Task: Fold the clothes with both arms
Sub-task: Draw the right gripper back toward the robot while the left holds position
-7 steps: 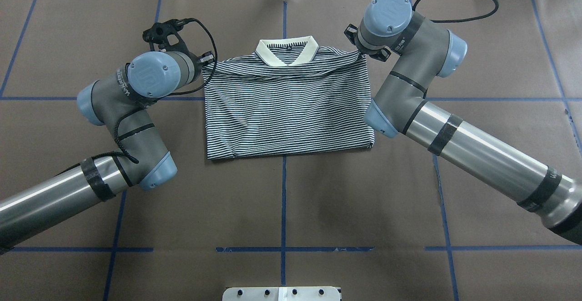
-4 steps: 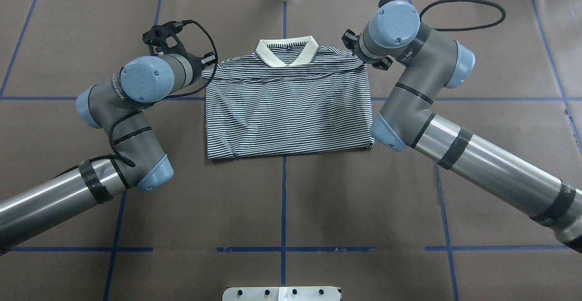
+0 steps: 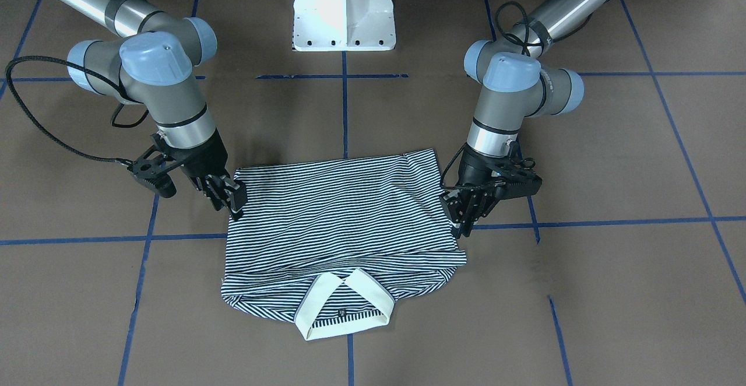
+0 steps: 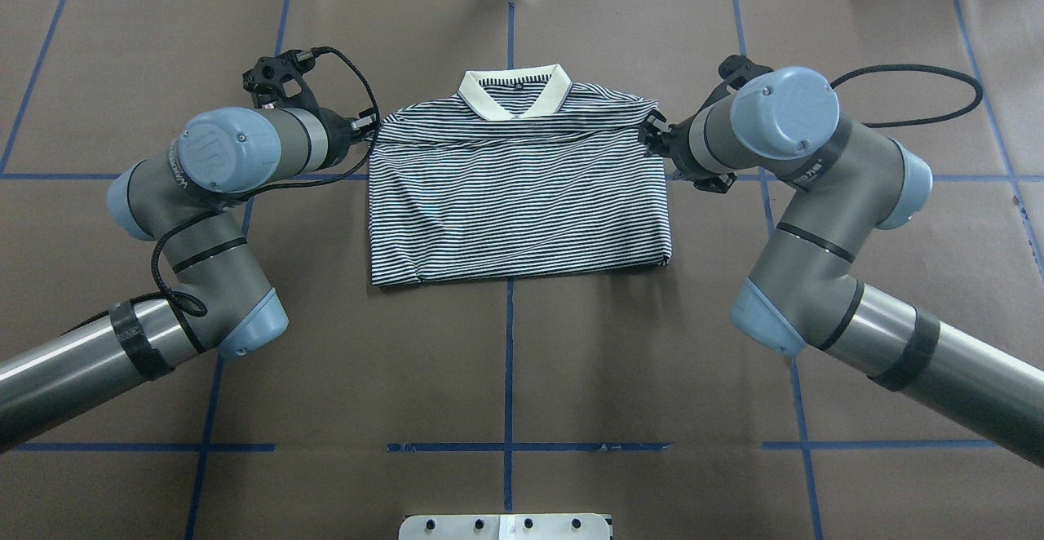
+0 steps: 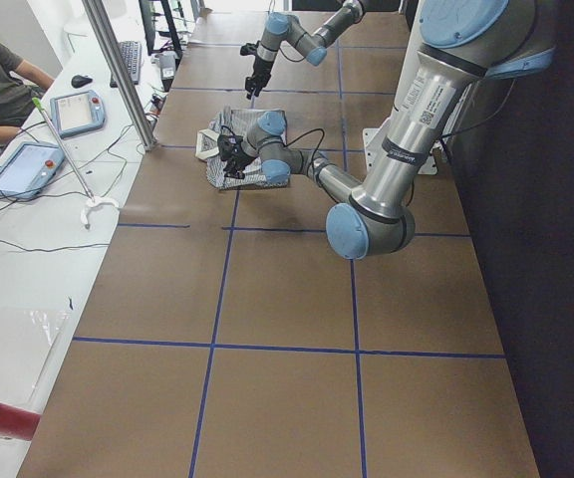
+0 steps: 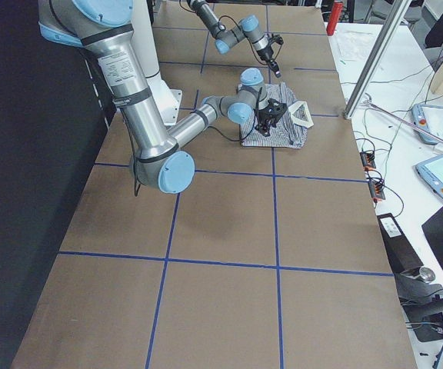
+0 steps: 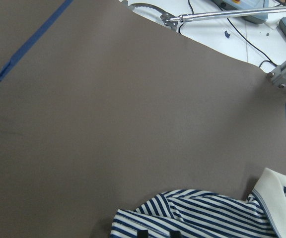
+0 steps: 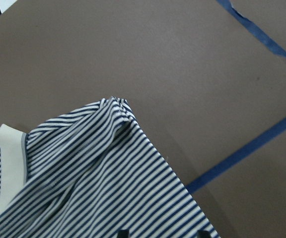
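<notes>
Squarely in the middle of the brown paper-covered table [image 4: 522,377], which is crossed by blue tape lines [image 4: 509,360], lies the short-sleeved polo shirt with thin navy-and-white stripes [image 4: 518,197]. It is folded into a flat rectangle, with its plain cream collar [image 4: 514,87] on the side away from the robot. The right arm's black two-finger gripper [image 3: 228,196] sits at the shirt's side edge near the shoulder; its wrist camera shows the fingertips [image 8: 123,233] spread well apart above striped cloth, clamping nothing. The left arm's black two-finger gripper [image 3: 464,218] points down just beside the opposite edge; its fingers are slightly parted.
</notes>
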Motion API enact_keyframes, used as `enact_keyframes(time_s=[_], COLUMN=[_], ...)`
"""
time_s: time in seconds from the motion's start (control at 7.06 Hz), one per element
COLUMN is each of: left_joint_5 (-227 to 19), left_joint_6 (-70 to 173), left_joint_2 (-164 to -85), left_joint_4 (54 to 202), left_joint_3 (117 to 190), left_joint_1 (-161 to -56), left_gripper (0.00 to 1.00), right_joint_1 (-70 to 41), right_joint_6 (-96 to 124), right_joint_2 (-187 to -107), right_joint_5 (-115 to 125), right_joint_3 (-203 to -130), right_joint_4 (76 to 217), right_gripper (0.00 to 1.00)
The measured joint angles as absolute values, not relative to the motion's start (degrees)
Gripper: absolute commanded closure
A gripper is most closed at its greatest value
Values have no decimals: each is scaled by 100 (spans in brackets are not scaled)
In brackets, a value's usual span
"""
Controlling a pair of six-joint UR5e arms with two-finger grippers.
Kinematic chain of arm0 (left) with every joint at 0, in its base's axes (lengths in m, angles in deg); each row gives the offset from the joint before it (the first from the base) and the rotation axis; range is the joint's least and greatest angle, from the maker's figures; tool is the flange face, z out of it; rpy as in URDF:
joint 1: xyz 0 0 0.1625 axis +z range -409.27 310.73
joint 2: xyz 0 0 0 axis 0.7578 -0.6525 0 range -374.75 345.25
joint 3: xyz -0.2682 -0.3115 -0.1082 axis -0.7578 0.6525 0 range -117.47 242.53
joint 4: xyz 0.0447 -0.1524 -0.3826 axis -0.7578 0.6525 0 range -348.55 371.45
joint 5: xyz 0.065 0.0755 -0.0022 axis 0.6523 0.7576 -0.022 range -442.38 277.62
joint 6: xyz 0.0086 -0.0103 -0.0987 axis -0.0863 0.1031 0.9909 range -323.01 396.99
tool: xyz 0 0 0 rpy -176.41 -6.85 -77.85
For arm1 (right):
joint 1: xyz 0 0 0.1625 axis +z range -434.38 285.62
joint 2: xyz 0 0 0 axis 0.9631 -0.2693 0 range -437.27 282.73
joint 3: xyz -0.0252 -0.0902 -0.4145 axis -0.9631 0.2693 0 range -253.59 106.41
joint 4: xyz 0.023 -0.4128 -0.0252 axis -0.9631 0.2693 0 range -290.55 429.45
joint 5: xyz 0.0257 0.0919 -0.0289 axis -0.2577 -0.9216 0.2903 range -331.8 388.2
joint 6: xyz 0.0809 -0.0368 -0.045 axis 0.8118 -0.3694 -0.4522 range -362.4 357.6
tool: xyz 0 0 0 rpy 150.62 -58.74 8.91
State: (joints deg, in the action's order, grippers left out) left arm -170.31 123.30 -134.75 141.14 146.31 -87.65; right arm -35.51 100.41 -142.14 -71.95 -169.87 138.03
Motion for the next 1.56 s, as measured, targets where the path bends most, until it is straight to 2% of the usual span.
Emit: enact_keyframes(time_s=[0.28, 0.57, 1.27, 1.42, 1.56], left_joint_5=[-17069, -17078, -17071, -17071, -17071], left_joint_6=[12336, 12344, 12348, 12348, 12345], left_joint_2=[-13449, -13469, -13513, -13515, -13509], left_joint_4=[14117, 14116, 14101, 14101, 14101], left_joint_3=[14709, 14731, 14727, 14726, 14726], left_joint_1=[-8738, -8718, -8707, -8707, -8707], left_gripper=[69, 69, 69, 69, 69], right_joint_1=[-4064, -4290, -4378, -4408, -4435], right_joint_6=[10854, 11132, 11184, 11185, 11188], right_joint_2=[-14614, -14686, -14799, -14781, -14759], right_joint_5=[-7040, -6810, -6662, -6652, -6648], right_joint_3=[-17387, -17396, -17320, -17259, -17223], right_joint_4=[13797, 13799, 13867, 13870, 13870], right_gripper=[39, 34, 33, 36, 65])
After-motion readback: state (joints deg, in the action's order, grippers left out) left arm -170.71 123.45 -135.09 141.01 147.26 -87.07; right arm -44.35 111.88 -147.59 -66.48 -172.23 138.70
